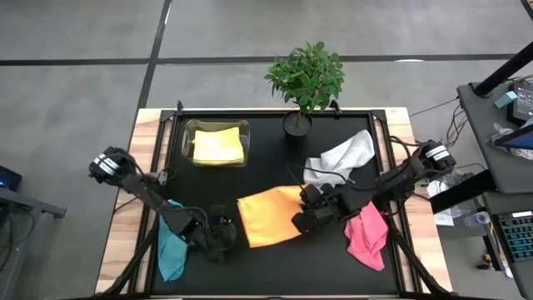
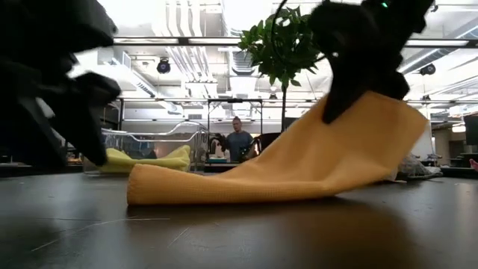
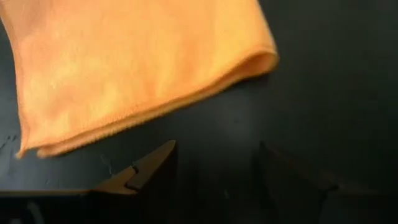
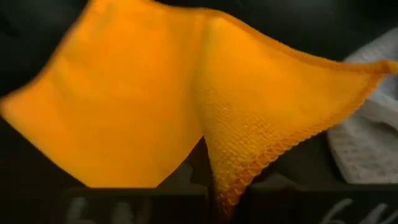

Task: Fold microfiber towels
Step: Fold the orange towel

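Right tool (image 1: 301, 218), clamped on the right edge of the orange towel (image 1: 268, 216), lifts that side off the black table (image 1: 275, 265) at its middle, while the left tool (image 1: 223, 236) waits with fingers apart just beside the towel's left edge. With only a thin bite of cloth pinched, the edge could slip free mid-fold and leave the layers crooked. Behind, the clear box (image 1: 216, 143) holds a folded yellow towel (image 1: 218, 147).

No readable text, labels or numbers anywhere; background room possibly too blurred to tell.
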Controlling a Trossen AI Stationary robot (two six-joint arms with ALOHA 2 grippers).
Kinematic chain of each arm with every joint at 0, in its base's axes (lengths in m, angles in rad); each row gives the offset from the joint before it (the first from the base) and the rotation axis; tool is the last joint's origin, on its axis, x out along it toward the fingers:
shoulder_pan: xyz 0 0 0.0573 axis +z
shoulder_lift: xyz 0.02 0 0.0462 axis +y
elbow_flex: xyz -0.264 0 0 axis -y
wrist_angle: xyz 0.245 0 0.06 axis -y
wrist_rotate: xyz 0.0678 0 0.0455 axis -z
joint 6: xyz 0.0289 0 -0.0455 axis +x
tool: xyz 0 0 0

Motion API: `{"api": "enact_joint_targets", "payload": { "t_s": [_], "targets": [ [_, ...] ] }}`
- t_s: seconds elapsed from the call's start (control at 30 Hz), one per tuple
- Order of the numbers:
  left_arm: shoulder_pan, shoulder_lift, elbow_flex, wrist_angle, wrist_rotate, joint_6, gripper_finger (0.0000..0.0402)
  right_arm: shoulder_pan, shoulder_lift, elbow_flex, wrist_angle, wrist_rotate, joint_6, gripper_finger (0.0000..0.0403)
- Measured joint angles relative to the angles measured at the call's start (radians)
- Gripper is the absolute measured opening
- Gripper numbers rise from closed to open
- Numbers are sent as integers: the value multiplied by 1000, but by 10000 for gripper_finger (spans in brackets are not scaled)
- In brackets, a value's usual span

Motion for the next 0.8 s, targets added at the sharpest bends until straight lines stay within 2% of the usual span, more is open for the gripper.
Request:
{"api": "enact_joint_targets", "payload": {
  "t_s": [0.2, 0.4, 0.57, 0.8],
  "targets": [
    [47, 13, -81, 180, -1, 26, 191, -22, 95, 95, 39, -9, -22, 9],
    [55, 13, -121, 240, 0, 26, 167, -67, 268, 249, 155, -61, -138, 9],
    [55, 13, -154, 315, 1, 27, 154, -89, 412, 400, 147, -97, -206, 9],
    [54, 13, -154, 324, 1, 26, 140, -99, 547, 559, 74, -105, -252, 9]
  ]
}}
